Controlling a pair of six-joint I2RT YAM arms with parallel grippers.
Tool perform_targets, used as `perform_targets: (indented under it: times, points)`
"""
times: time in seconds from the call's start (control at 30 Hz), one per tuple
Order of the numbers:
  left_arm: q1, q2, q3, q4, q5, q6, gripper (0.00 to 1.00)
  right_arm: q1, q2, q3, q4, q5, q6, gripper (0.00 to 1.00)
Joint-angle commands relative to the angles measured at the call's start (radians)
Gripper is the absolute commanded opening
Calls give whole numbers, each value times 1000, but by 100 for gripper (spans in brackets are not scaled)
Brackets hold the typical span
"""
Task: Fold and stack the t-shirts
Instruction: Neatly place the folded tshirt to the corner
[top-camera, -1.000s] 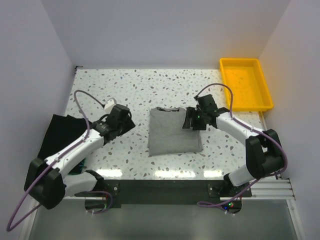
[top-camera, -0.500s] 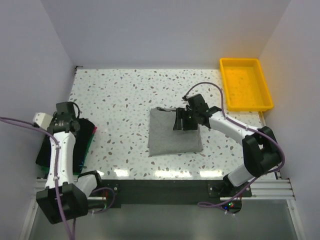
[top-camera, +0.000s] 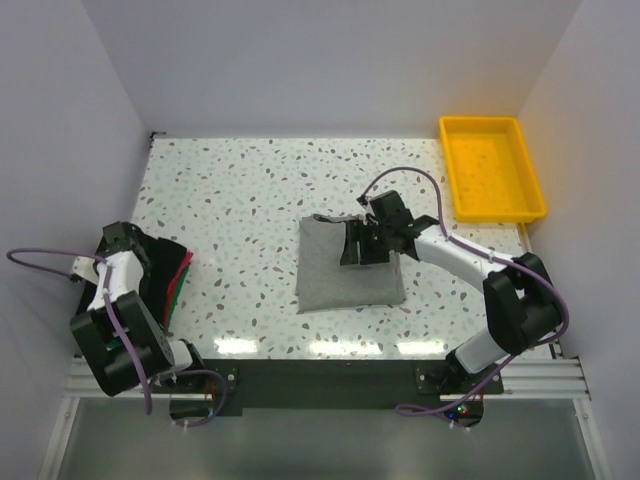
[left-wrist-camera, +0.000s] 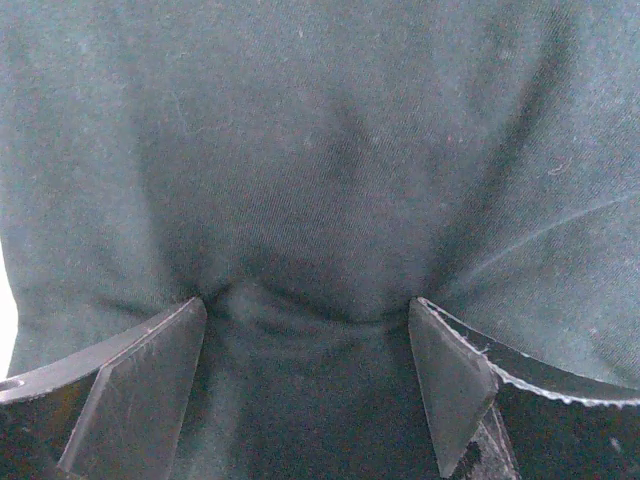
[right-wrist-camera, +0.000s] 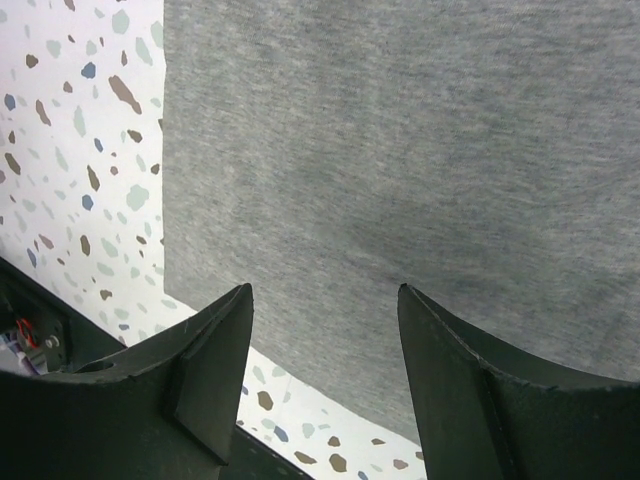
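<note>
A folded heather-grey t-shirt (top-camera: 335, 272) lies in the middle of the table. My right gripper (top-camera: 358, 248) hovers over its upper right part, open, with grey cloth (right-wrist-camera: 420, 140) below the fingers and nothing between them (right-wrist-camera: 325, 292). At the far left lies a stack of folded dark t-shirts (top-camera: 155, 268), with red and green edges showing on its right side. My left gripper (top-camera: 118, 243) is down on that stack. Its jaws stand wide apart (left-wrist-camera: 308, 310), the tips pressing into dark fabric (left-wrist-camera: 320, 150) that puckers between them.
A yellow plastic tray (top-camera: 497, 213) sits at the back right corner. White walls close in the speckled table (top-camera: 250, 190) on the left, back and right. Purple cables loop off both arms.
My left arm swung from near the table's middle back onto the dark stack at the left, and its jaws widened. My right gripper slid left, further over the grey shirt.
</note>
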Motion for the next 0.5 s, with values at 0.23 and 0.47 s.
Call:
perform_targets:
  times: [0.23,0.47]
  points:
    - [-53,124,-164,143,96,-79,87,7,-40,-12,35,-31,-22,63]
    - [-260,205,-97,94,122,-242,87,8,-33,-23,35,-19,-24,63]
